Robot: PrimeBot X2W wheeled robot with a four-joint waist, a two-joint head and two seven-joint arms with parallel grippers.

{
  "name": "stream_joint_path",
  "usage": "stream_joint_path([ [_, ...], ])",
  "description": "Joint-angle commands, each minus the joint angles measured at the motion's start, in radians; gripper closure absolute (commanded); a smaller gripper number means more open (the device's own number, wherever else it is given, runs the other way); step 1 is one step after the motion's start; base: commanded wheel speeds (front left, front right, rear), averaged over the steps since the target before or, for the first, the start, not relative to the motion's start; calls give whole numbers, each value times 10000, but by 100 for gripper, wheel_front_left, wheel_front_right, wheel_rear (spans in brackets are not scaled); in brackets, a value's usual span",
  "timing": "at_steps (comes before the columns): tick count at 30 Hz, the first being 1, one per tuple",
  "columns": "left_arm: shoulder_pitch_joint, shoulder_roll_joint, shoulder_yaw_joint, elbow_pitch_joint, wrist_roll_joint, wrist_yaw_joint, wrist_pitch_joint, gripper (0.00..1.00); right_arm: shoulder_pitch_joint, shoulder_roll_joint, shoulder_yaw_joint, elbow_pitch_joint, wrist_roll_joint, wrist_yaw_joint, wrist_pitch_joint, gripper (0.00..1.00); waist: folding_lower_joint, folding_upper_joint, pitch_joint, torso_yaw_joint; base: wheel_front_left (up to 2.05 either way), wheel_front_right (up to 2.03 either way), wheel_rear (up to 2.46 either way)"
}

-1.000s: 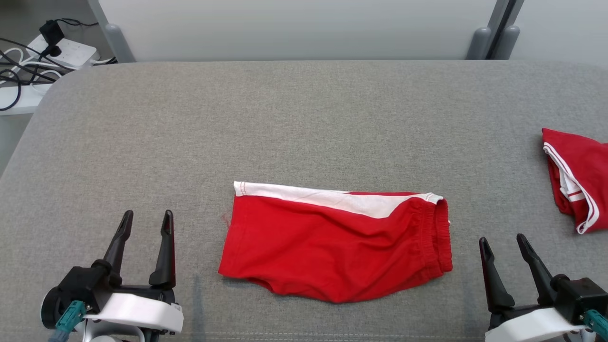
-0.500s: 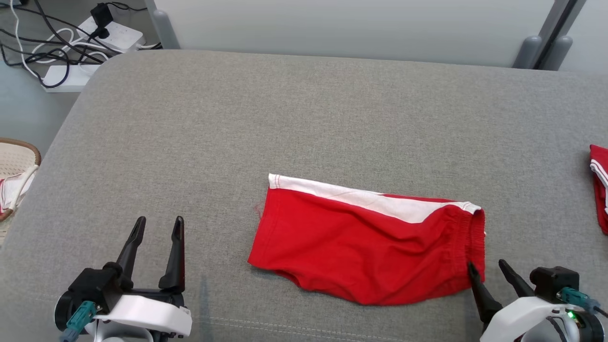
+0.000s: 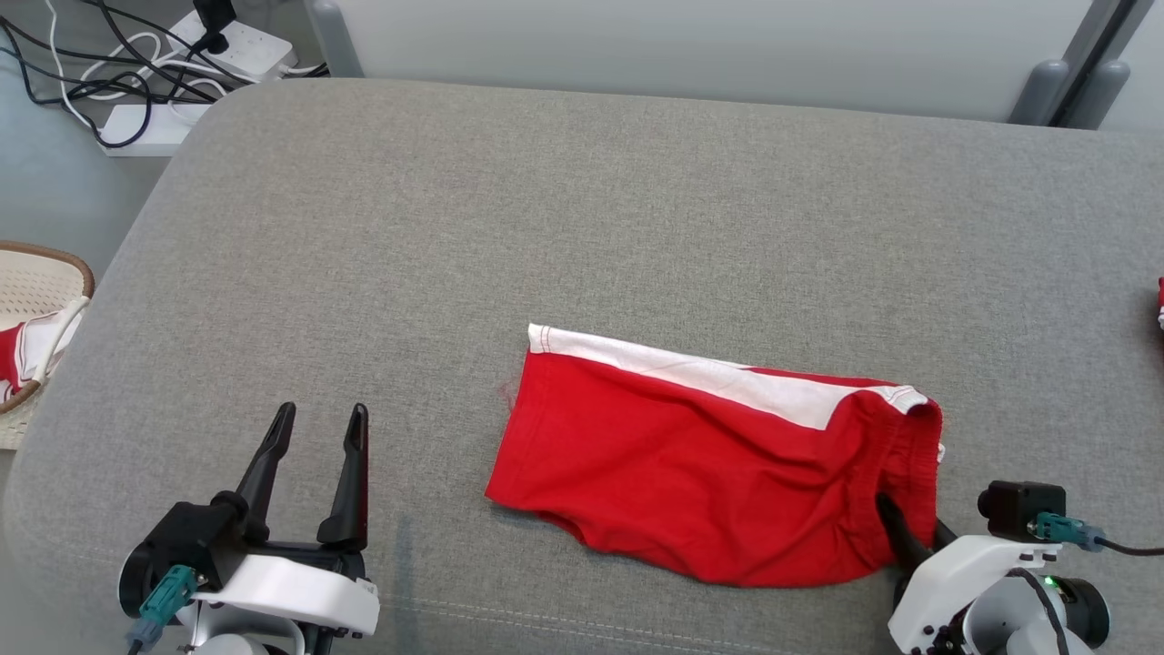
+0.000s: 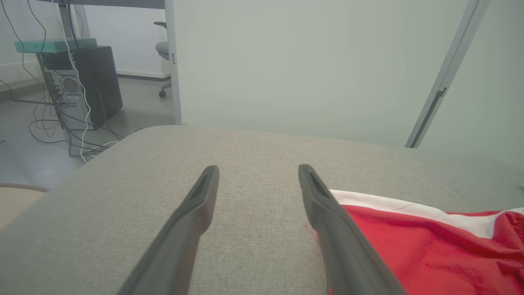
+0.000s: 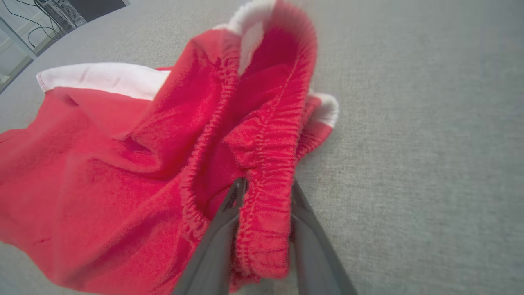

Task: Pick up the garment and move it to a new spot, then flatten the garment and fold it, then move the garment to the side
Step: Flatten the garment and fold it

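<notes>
Garment (image 3: 691, 482) red, white stripe; padded surface (image 3: 546, 227) grey.

Right gripper (image 3: 912, 532): fingertips partly hidden by the waistband of the garment (image 3: 709, 473); whether they pinch it cannot be told; cloth blurred in the right wrist view; second red garment (image 3: 1160, 305), basket (image 3: 64, 255) and power strip (image 3: 241, 50) cut off by frame edges; basket contents too partial to identify.

Left end effector (image 3: 324, 408) low, spread wide, right end effector (image 5: 268, 182) angled inward, straddling the garment (image 3: 691, 473) edge
</notes>
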Motion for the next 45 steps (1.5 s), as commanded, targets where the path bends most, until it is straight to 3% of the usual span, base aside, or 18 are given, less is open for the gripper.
stream_joint_path([
  [1, -546, 62, 368, -204, 132, -66, -59, 0, -310, -69, 339, -25, 261, 14, 50, 100, 0, 0, 24, -19, 0, 0, 0],
  [7, -617, -14, 475, -213, 191, -191, -59, 0, -350, -342, 306, 318, 994, 14, -180, 100, 0, 0, 106, -173, 0, 0, 0],
  [12, -615, -81, 619, -136, 175, -281, -59, 0, -202, -784, -345, 501, 1517, 14, -466, 100, 0, 0, 181, -484, 0, 0, 0],
  [17, -647, -87, 717, -143, 225, -327, -59, 0, -363, -721, -326, 247, 1910, 14, -392, 100, 0, 0, 244, -744, 0, 0, 0],
  [23, -806, -83, 779, -70, 275, -403, -59, 0, -228, -225, 557, -2332, 3218, 14, 775, 100, 0, 0, 275, -957, 0, 0, 0],
  [32, -997, -97, 704, -70, 418, -468, -59, 0, -487, 453, 1867, -4665, 3059, 14, 1573, 100, 0, 0, 415, -910, 0, 0, 0],
  [36, -1133, -121, 579, -13, 455, -513, -59, 0, -1051, 793, 2474, -4353, 2945, 14, 1524, 100, 0, 0, 526, -685, 0, 0, 0],
  [45, -1460, -230, 270, 137, 471, -591, -59, 0, -2496, 968, 3811, -2327, 3665, 14, 776, 100, 0, 0, 805, 56, 0, 0, 0],
])
